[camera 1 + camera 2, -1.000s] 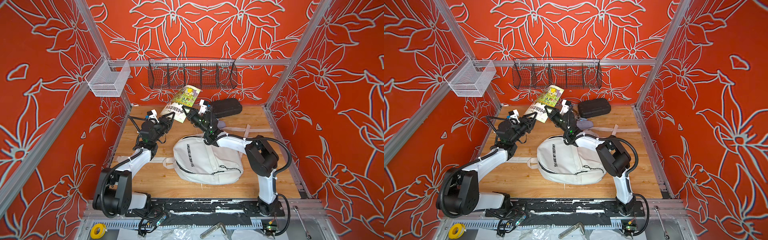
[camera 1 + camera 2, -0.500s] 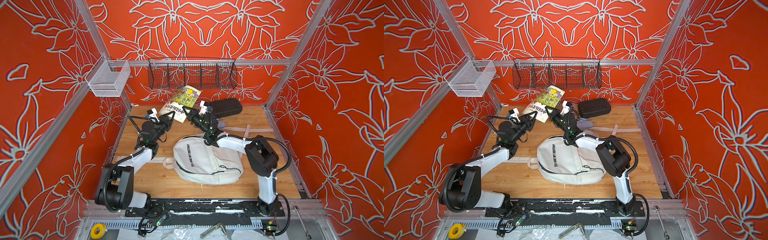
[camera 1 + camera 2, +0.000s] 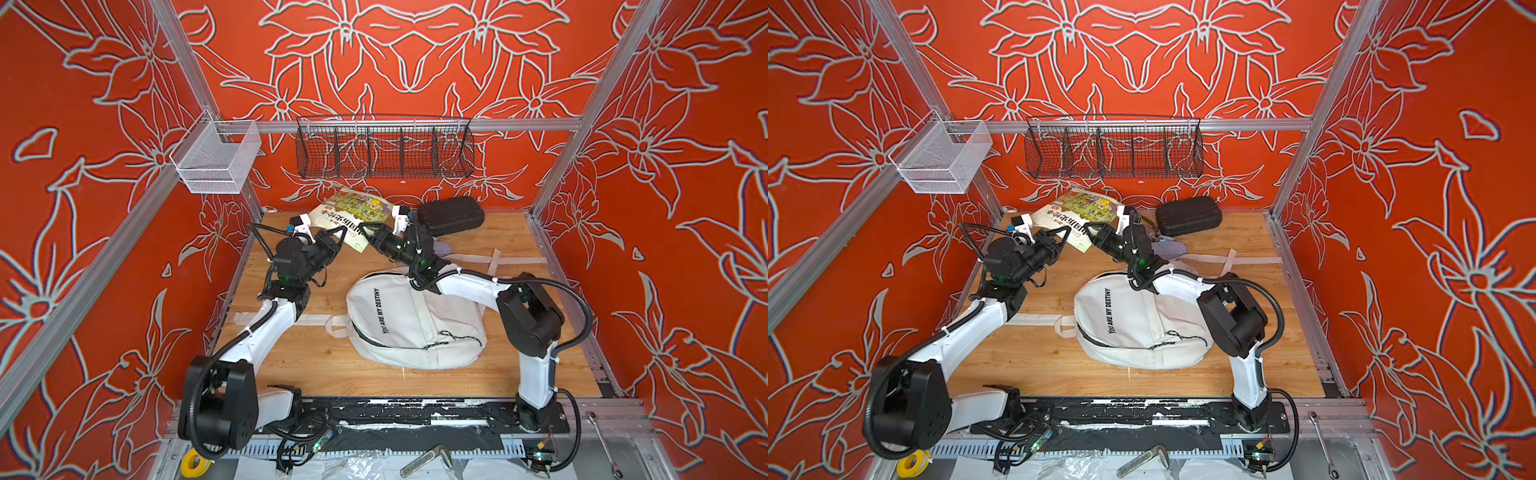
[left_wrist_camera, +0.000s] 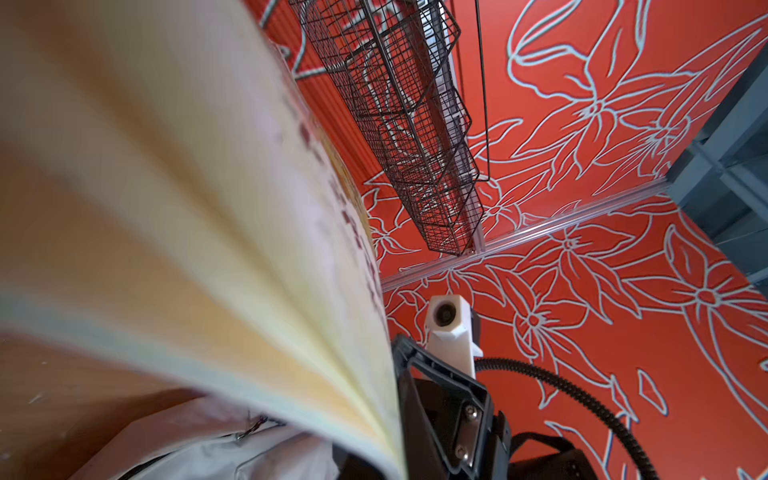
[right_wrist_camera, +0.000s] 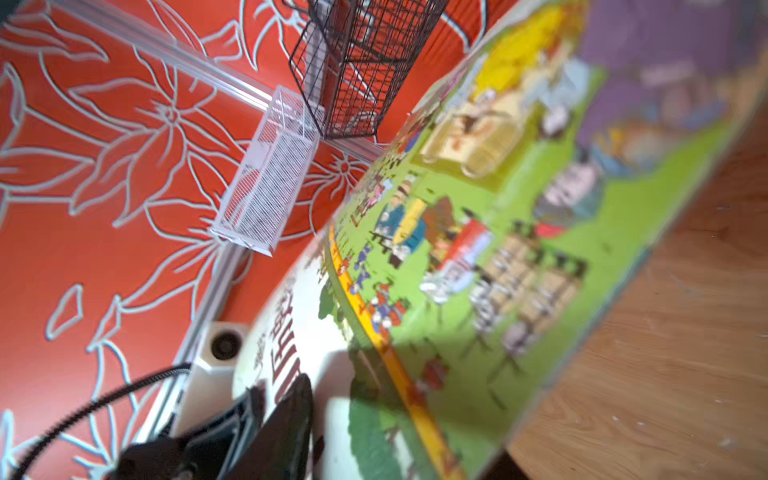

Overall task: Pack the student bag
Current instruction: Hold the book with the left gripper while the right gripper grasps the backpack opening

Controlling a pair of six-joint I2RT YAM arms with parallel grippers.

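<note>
**Fig. Picture book (image 3: 358, 209) held at the far side of the table (image 3: 316, 365).** The left gripper (image 3: 341, 237) is pressed together on the book's near edge. In the right wrist view its dark fingers (image 5: 286, 419) overlap the white part of the cover. The right gripper (image 3: 366, 237) sits just beside it at the same edge, almost tip to tip. Whether its jaws are spread or pinching cannot be told.

The book's long axis runs away from both grippers toward the back wall, with the cover bowed and the pages fanning. The student bag (image 3: 415, 328) lies flat behind both grippers, back toward the arm bases. It is partly beneath the right forearm and apart from the left gripper, so the right arm is the nearer. The bag's long axis runs roughly crosswise to the book's, with its handle loop (image 3: 334, 328) toward the left arm.

Judgement: the book has to travel backward, toward the bases. No open mouth shows on the bag, so an opening probably has to be made first.
</note>
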